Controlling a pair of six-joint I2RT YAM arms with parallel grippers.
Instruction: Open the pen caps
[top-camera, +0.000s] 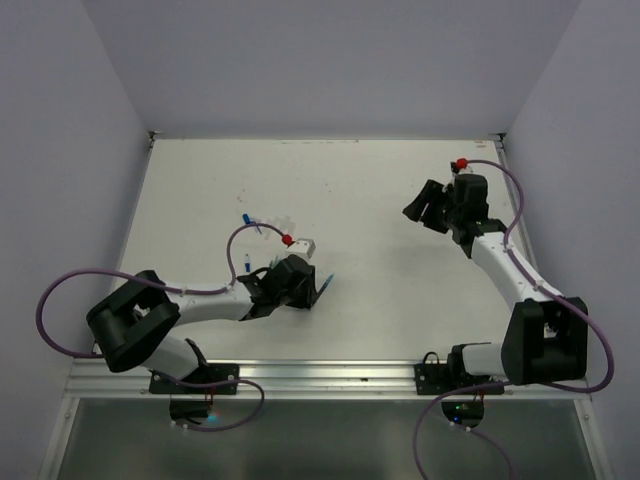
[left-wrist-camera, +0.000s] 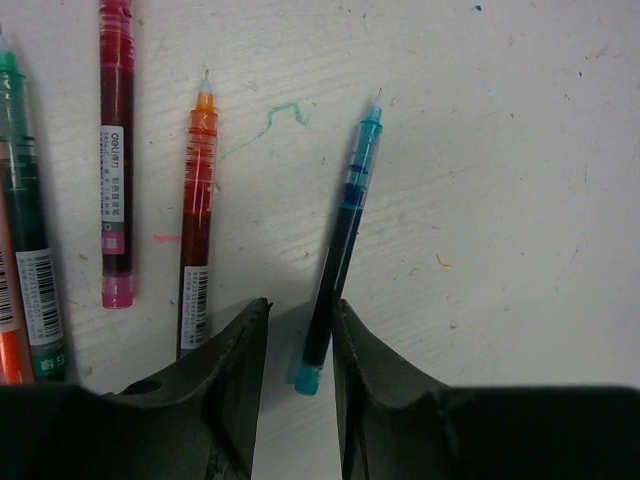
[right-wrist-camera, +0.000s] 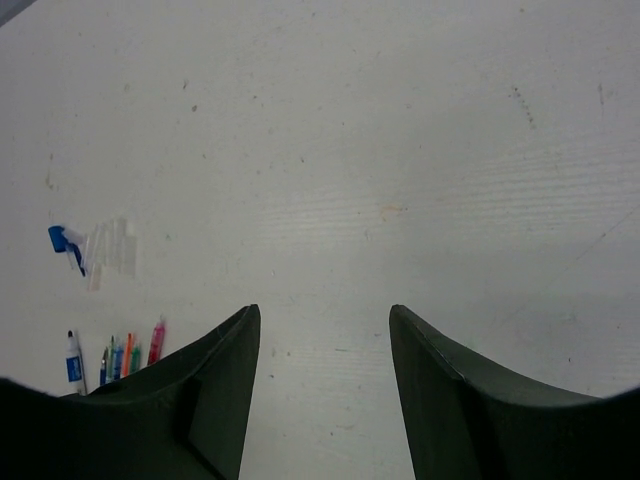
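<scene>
Looking down the left wrist view, we find the left gripper (left-wrist-camera: 300, 318) with its fingers a narrow gap apart, straddling the rear end of a teal pen (left-wrist-camera: 345, 220) that lies flat on the table (left-wrist-camera: 520, 200). The barrel sits close against the finger on the right of that view, with a sliver of table showing on the other side, so we judge it not clamped. The pen's long axis runs away from the gripper, leaning slightly right, and the needle tip at its far end is bare. The orange pen (left-wrist-camera: 198, 200) just beside it shows a bare tip too, so we see no pen caps on these two. The pens at the left edge are cut off and we cannot tell. In the right wrist view a small blue piece (right-wrist-camera: 60, 240) lies among pale bits beyond the pens, possibly a loose cap but too small to be sure. The right gripper (right-wrist-camera: 322, 320) hangs spread wide over the table, well apart from the pens, so the left arm is plainly nearer.
</scene>
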